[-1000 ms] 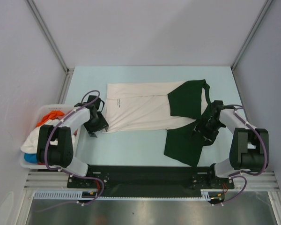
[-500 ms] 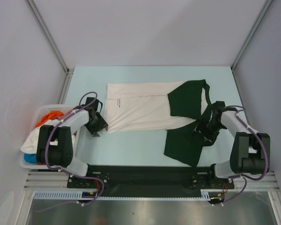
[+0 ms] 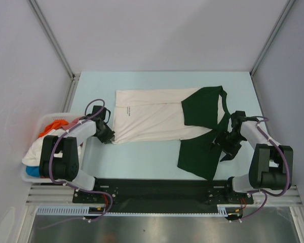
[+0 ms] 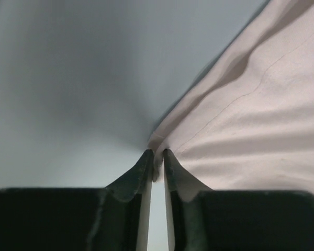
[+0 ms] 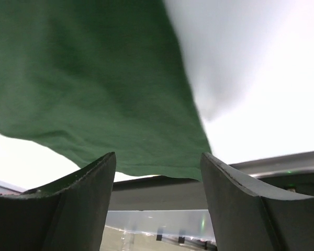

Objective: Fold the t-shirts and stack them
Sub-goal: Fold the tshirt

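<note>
A cream-white t-shirt [image 3: 152, 116] with dark green sleeves [image 3: 197, 154] lies spread on the pale blue table [image 3: 142, 157]. My left gripper [image 3: 107, 135] is at the shirt's near left corner. In the left wrist view its tips [image 4: 158, 154] are pinched together on the cream hem corner [image 4: 156, 141], with the cloth [image 4: 251, 115] running off to the right. My right gripper [image 3: 228, 144] hovers over the near green sleeve's right edge. Its jaws [image 5: 158, 157] stand wide apart and hold nothing, with the green cloth [image 5: 94, 78] ahead of them.
A white plastic basket [image 3: 26, 176] at the table's left edge holds other tees: orange [image 3: 55, 125], white [image 3: 38, 152] and blue [image 3: 34, 171]. Grey walls enclose the table on three sides. A black rail [image 3: 157, 187] with both arm bases runs along the near edge.
My left gripper has slid a little right to the cream corner and closed on it. My right gripper has shifted slightly right and nearer, still open.
</note>
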{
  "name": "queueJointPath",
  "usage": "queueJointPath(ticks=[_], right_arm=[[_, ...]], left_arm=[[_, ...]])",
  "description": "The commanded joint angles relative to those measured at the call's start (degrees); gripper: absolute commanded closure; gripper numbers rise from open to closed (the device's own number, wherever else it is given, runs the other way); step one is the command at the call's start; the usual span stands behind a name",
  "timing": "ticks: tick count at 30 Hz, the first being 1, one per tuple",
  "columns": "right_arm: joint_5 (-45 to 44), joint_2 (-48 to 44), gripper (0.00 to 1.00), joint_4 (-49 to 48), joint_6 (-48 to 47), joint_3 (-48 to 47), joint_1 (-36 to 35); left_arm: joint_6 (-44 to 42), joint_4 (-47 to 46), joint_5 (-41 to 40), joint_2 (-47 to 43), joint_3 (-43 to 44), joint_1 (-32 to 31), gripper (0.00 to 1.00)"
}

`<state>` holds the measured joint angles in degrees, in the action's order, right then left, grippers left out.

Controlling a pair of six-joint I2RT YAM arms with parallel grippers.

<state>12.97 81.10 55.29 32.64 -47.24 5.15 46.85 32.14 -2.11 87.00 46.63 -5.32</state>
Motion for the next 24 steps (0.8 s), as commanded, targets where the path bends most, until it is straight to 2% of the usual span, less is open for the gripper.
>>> queueJointPath(ticks=[1,3,4,8,13,18,24], right_arm=[[-3.73,-1.12,0.28,1.05,2.60,0.57,0.30],[-4.09,-1.12,0.28,1.05,2.95,1.01,0.39],[-4.10,-0.95,0.28,0.70,3.13,1.45,0.39],[-4.18,0.64,0.32,0.17,4.09,2.77,0.48],[-5.49,0.81,0.38,-4.92,6.47,5.40,0.13],[-5.94,0.90,0.51,-8.70,7.69,8.13,0.13],[-7.35,2.74,0.51,-11.25,7.96,9.27,0.04]], left_arm=[[2.19,1.35,5.18,1.06,-2.16,1.28,0.83],[1.93,0.91,5.88,1.15,-2.33,1.28,0.91],[1.67,0.82,6.24,1.24,-2.25,1.28,1.00],[0.61,0.47,6.86,1.24,-2.07,1.28,1.00],[-0.53,-0.24,8.00,0.63,-2.51,1.28,1.00],[-2.02,-0.94,8.79,0.27,-2.95,1.28,1.00],[-2.55,-1.12,9.40,0.54,-3.13,1.28,1.00]])
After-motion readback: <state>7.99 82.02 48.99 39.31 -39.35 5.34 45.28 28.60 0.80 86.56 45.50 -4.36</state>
